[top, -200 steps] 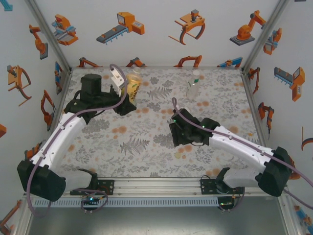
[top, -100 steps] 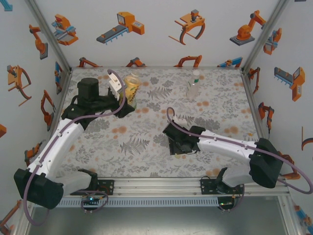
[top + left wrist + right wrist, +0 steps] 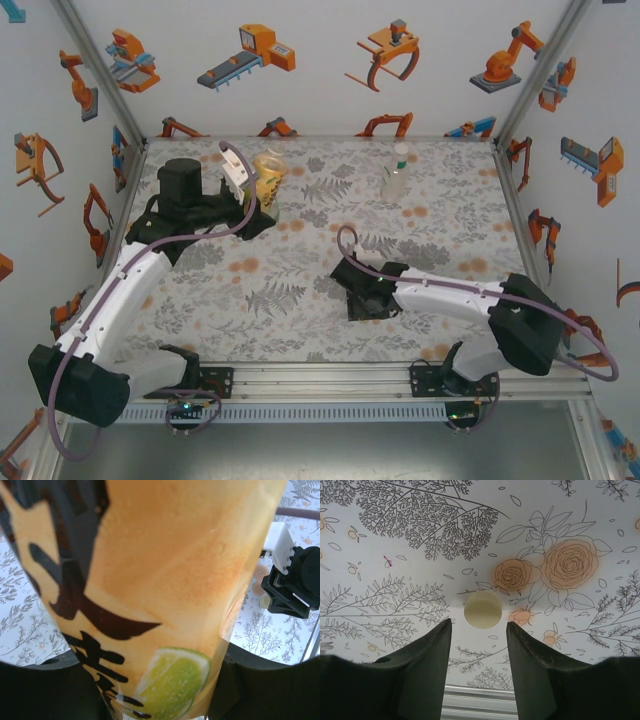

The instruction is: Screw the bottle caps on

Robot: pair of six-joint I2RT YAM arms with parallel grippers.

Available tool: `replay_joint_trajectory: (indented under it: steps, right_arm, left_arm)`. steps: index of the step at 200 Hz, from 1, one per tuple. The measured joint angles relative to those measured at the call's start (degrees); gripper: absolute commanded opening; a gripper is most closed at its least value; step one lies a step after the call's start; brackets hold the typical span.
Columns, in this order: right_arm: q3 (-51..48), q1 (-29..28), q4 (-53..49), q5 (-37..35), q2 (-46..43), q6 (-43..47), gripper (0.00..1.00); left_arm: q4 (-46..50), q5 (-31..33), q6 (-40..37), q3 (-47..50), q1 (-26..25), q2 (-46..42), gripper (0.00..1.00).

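The yellow-labelled amber bottle (image 3: 268, 176) is held off the table at the back left, tilted, with my left gripper (image 3: 252, 205) shut on its body. In the left wrist view its label (image 3: 160, 580) is pressed between the dark fingers (image 3: 260, 685). A pale yellow-green bottle cap (image 3: 482, 609) lies flat on the table just beyond my right gripper (image 3: 479, 624), whose jaws stand apart with nothing between them. That right gripper (image 3: 358, 298) is low over the middle of the table. A slim clear bottle (image 3: 395, 182) stands upright at the back right with a white cap (image 3: 401, 150) on top.
The table (image 3: 300, 260) has a floral cover and is walled on three sides. A metal rail (image 3: 480, 702) runs along the near edge just behind my right fingers. The right arm's wrist (image 3: 295, 580) shows beyond the held bottle.
My right arm came down and nearer, and its jaws narrowed over the cap. My left gripper tipped the yellow bottle and has since held still.
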State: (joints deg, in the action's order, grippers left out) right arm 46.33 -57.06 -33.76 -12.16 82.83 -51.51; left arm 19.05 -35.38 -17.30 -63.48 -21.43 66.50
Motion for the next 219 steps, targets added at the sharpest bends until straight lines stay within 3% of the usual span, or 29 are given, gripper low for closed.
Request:
replay_joint_trajectory:
  steps: [219]
  right_arm:
    - [-0.1, 0.0, 2.1, -1.3, 3.8, 0.0, 0.4]
  left_arm:
    - [-0.2, -0.5, 0.2, 0.0, 0.0, 1.2, 0.02]
